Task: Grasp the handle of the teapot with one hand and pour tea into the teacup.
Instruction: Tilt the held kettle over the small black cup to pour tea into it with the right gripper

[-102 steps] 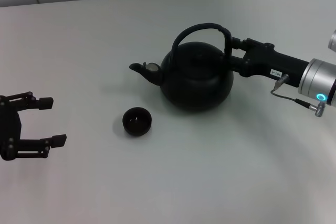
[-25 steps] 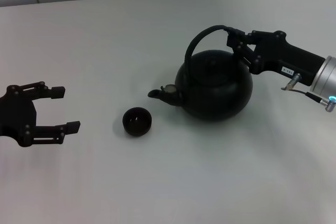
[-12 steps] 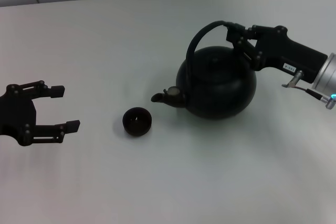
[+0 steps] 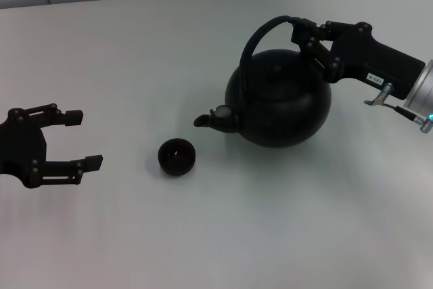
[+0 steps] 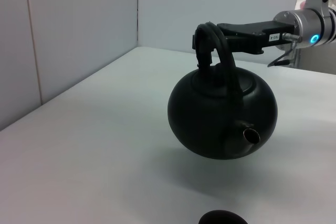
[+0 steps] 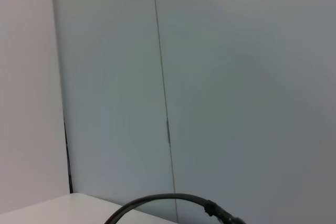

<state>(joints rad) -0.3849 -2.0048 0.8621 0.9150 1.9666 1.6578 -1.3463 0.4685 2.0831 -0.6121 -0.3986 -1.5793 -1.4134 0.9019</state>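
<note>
Where the right tool (image 4: pixel 306 37) grips the handle (image 4: pixel 260 37), teapot (image 4: pixel 279 106) airborne beside teacup (image 4: pixel 176 156).

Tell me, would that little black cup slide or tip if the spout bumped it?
Probably slide: the teacup looks tiny and light, on a smooth table. Tipping seems less likely, as it sits low and wide. The teapot looks far heavier.

Teapot (image 4: pixel 281 109): large, round, matte black, lifted clear of table, shadow beneath in left wrist view. Tipped slightly, short spout (image 4: pixel 211 119) aimed toward robot's left, slightly down. Small lid knob on top.
Handle (image 4: pixel 260 40): thick black arched hoop over top of pot, right end clamped.
Teacup (image 4: pixel 176 157): tiny, round, dark, handleless, upright on table, near spout, left of and below it, apart.
</note>
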